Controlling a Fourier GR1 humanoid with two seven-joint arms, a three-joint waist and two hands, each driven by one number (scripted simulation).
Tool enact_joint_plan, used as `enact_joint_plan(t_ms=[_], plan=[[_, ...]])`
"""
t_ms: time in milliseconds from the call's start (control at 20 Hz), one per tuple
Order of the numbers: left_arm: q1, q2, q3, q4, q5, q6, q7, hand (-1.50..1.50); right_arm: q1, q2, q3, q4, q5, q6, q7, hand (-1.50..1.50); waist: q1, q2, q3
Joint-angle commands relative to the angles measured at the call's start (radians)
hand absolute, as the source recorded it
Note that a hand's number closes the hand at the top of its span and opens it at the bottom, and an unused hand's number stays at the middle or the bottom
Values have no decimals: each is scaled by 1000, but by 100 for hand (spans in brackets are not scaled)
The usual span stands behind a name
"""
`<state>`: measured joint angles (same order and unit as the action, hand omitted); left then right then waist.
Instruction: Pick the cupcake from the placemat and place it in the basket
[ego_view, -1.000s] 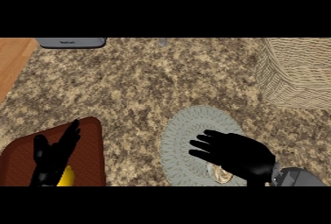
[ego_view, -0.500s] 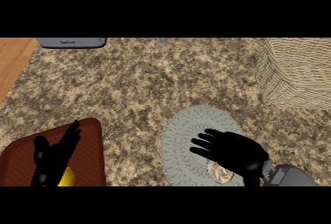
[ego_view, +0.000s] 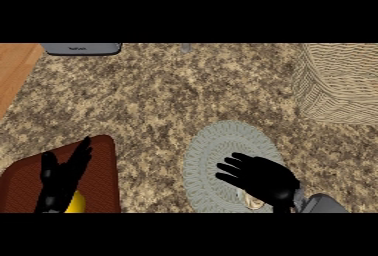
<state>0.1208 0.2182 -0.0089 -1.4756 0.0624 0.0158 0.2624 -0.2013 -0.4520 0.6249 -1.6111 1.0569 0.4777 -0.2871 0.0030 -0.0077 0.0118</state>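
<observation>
A: Right hand (ego_view: 262, 179)?
B: Fingers spread, palm-down over the round woven placemat (ego_view: 214, 150), covering the cupcake (ego_view: 253, 201) at its near edge.
A: Basket (ego_view: 341, 82)?
B: Wicker, far right.

speckled brown-and-tan granite counter (ego_view: 155, 95) filling most of the view. strip of orange wood (ego_view: 15, 65) at 10 o'clock. grey appliance edge (ego_view: 81, 48) at 11 o'clock. reddish-brown board (ego_view: 100, 175) at 7 o'clock. even, soft light.
</observation>
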Motion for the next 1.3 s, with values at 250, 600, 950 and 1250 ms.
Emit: enact_joint_plan(t_ms=[250, 600, 950, 1250], plan=[[-7, -20, 6, 60, -16, 2, 41, 0, -8, -9, 24, 16, 110, -119, -99, 150, -3, 8, -12], [58, -11, 7, 8, -1, -35, 33, 0, 17, 104, -77, 140, 140, -149, 68, 150, -3, 8, -12], [42, -30, 14, 13, -11, -6, 20, 0, 92, 319, -287, 168, 158, -162, 567, 150, -22, 8, -12], [44, -35, 9, -4, -11, -11, 48, 0, 93, 368, -346, -17, 151, -242, 644, 150, -14, 5, -12]])
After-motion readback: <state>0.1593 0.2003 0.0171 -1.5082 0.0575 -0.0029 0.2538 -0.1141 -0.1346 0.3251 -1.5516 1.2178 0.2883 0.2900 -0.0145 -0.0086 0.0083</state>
